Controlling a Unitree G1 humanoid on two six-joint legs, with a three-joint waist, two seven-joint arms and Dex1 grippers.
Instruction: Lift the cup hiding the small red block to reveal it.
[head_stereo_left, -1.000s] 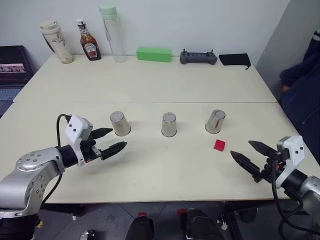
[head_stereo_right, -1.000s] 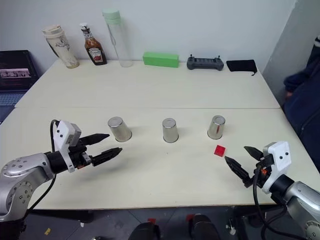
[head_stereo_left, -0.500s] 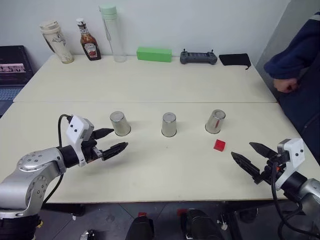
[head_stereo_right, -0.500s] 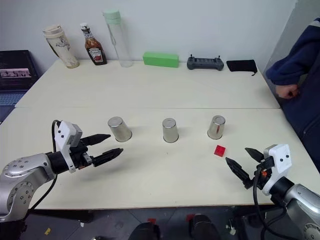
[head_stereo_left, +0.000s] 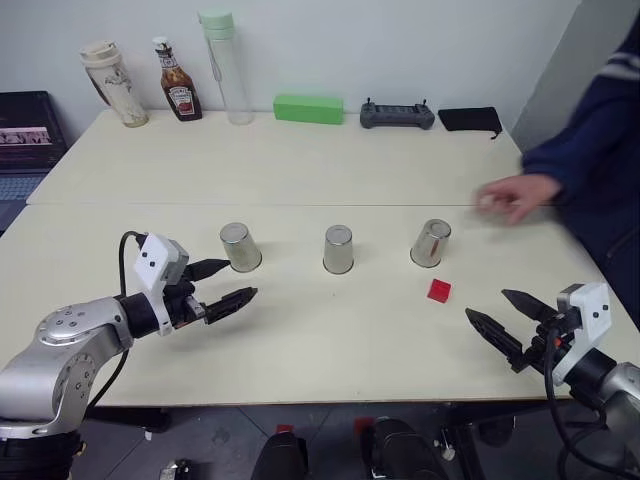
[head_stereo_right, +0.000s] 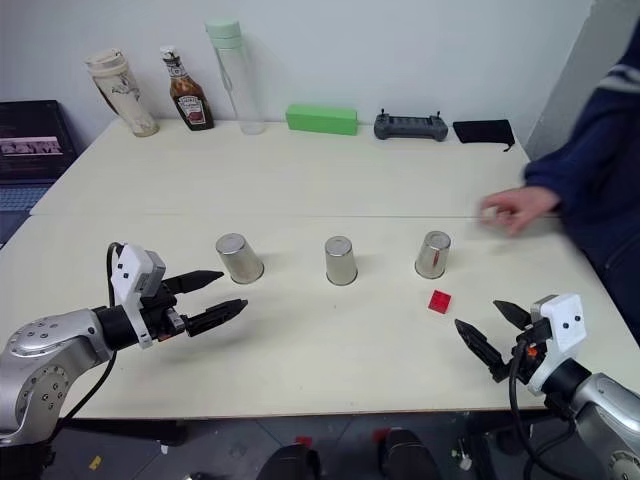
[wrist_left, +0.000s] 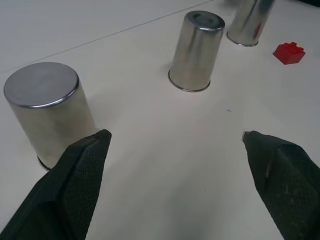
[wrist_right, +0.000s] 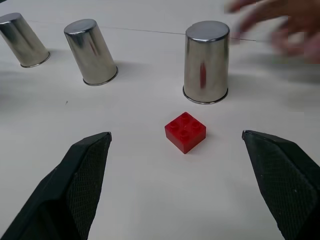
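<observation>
Person's hand (head_stereo_left: 512, 197) has come in over tabletop (head_stereo_left: 300, 160), beyond right hand (head_stereo_left: 510, 318). Small red block (head_stereo_left: 438, 290) uncovered, just ahead of it, beside cup (head_stereo_left: 430, 243). Both hands wide, empty; left hand (head_stereo_left: 222, 284) near leftmost cup. Likely setup: block awaits hiding.

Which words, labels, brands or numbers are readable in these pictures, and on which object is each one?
No text can be read.
Ketchup bottle: the white label has print, too small to read.
Beige tumbler: a pattern or print, too blurred to read.
Laptop screen: an image, no legible words.
Steel cups, red block: no markings.
</observation>
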